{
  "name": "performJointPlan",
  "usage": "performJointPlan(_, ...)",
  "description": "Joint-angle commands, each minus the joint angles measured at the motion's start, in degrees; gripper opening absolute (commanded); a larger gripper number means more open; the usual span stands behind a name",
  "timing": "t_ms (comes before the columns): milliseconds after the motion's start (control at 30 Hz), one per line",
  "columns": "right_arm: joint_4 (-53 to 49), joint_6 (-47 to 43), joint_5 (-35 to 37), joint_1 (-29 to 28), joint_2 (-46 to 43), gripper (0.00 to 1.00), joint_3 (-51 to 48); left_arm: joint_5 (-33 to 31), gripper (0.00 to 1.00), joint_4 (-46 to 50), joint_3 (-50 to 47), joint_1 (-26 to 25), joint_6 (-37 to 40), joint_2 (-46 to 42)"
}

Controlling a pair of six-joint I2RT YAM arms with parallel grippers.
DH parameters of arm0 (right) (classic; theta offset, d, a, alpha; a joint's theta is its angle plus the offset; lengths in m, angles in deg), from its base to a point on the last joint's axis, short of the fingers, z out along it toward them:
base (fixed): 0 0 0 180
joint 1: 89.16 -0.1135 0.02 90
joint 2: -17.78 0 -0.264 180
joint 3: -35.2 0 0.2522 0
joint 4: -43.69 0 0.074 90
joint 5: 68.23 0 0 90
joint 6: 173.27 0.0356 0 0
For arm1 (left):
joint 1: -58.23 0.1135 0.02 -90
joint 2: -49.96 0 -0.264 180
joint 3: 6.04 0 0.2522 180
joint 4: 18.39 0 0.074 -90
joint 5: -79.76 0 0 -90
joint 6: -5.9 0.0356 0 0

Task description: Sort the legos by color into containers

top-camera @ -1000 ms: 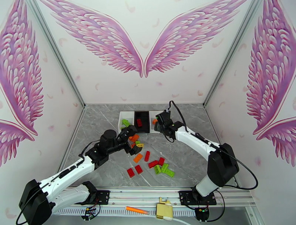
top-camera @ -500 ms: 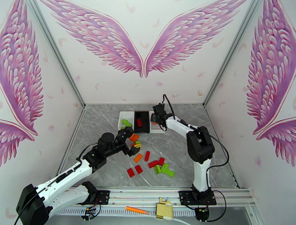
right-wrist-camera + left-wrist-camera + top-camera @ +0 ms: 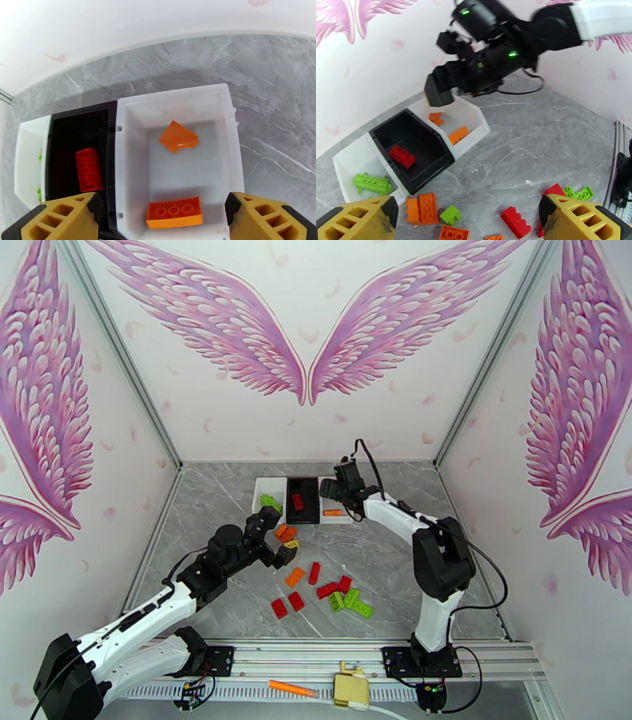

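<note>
Sorting is well under way but far from finished: most of the legos lie loose on the tabletop, near the arms, and the three trays sit in a row at the far side.

On the left, the left pincer hangs spread wide over the far end of the loose pile, with nothing between its fingers. Orange bricks and a small green one lie just below it. I judge this arm to be lining up a pick. Its next move calls for choosing one brick, coming down with a finger on either side of it, and closing without nudging its neighbours.

Going right along the row, the left white tray holds a green brick. The black tray, touching it, holds one red brick. The right white tray holds an orange brick lying flat and a second orange piece that sits tilted.

Above that last tray hangs the right pincer, its fingers wide apart and gripping nothing. This arm's step looks like an orange drop-off. Its next move would be to lift clear of the tray walls and swing toward the pile for another brick, keeping away from the left arm working there.
</note>
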Motion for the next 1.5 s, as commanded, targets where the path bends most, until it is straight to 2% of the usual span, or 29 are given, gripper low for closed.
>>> performJointPlan(0,5.61,-3.32,-4.77,-0.37,-6.59,0.90,-5.42,-9.43,0.99,-0.65,-0.55,-0.09,-5.34,1.46)
performJointPlan(67,5.81,-4.11,-6.62,-0.85,-9.43,0.91,-8.20,-11.06,0.99,-0.71,-0.77,-0.01,-6.49,1.40)
performJointPlan(200,1.36,-3.66,-5.45,-3.80,-12.23,0.91,-10.04,-8.28,0.99,-1.79,-2.83,0.35,-4.70,-0.64)
performJointPlan(333,-1.53,-0.32,-3.79,-8.57,-12.60,0.91,-11.24,-5.37,0.99,7.81,-1.54,0.35,0.34,-3.71)
performJointPlan(500,-6.08,5.37,-2.80,-13.97,-8.26,0.91,-9.61,-4.47,0.99,16.28,-1.87,0.22,3.74,-9.96)
performJointPlan(600,-8.32,7.09,-3.26,-17.24,-4.20,0.90,-7.43,-7.69,0.99,20.96,-1.70,0.04,5.73,-12.42)
performJointPlan(833,-11.10,7.06,-5.68,-21.67,5.97,0.88,0.54,-8.62,0.99,22.62,-2.39,-0.28,7.13,-15.68)
performJointPlan(1067,-12.65,6.38,-7.86,-21.65,11.44,0.74,4.27,-9.95,0.99,21.36,-3.08,-0.40,7.73,-15.68)
performJointPlan(1200,-13.03,6.01,-7.53,-21.67,12.28,0.63,4.08,-9.89,0.99,21.18,-3.54,-0.43,7.89,-15.58)
performJointPlan(1367,-13.06,6.20,-7.04,-21.61,12.67,0.58,3.36,-9.61,0.99,20.24,-3.89,-0.48,7.81,-15.45)
performJointPlan(1467,-13.38,6.69,-6.30,-21.63,13.06,0.51,3.41,-8.47,0.99,20.41,-3.66,-0.44,7.86,-14.71)
